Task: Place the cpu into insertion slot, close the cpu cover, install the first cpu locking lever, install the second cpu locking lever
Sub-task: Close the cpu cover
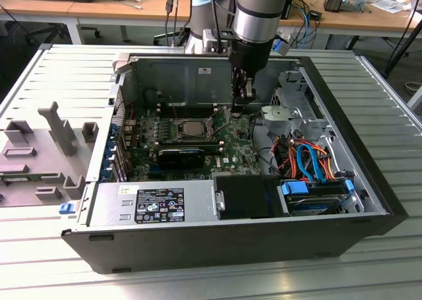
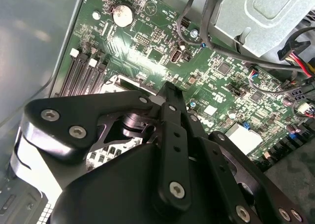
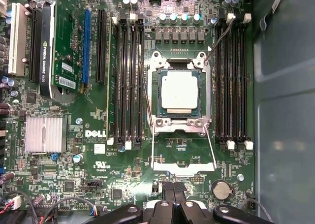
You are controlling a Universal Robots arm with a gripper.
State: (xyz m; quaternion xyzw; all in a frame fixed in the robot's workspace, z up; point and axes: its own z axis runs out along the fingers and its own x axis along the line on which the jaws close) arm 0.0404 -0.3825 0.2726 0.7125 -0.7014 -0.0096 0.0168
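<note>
The cpu (image 3: pixel 179 92), a silver-grey square, lies flat inside the insertion slot (image 3: pixel 152 93) on the green board. In the exterior view the cpu (image 1: pixel 191 127) shows near the middle of the open computer case. The cpu cover (image 3: pixel 183 167) is swung open and lies on the side of the socket nearest my gripper. Two thin wire locking levers (image 3: pixel 154 144) (image 3: pixel 212 146) are released and point away from the cover. My gripper (image 3: pixel 174 194) hangs just beyond the open cover, fingers pressed together with nothing between them. In the exterior view the gripper (image 1: pixel 241 105) is to the right of the socket.
Long black memory slots (image 3: pixel 129 81) (image 3: pixel 234 81) flank the socket. An expansion card (image 3: pixel 49 51), a finned heatsink (image 3: pixel 44 134) and a coin battery (image 3: pixel 223 188) sit on the board. The power supply (image 1: pixel 158 204), drive cage (image 1: pixel 293 112) and coloured cables (image 1: pixel 310 161) crowd the case.
</note>
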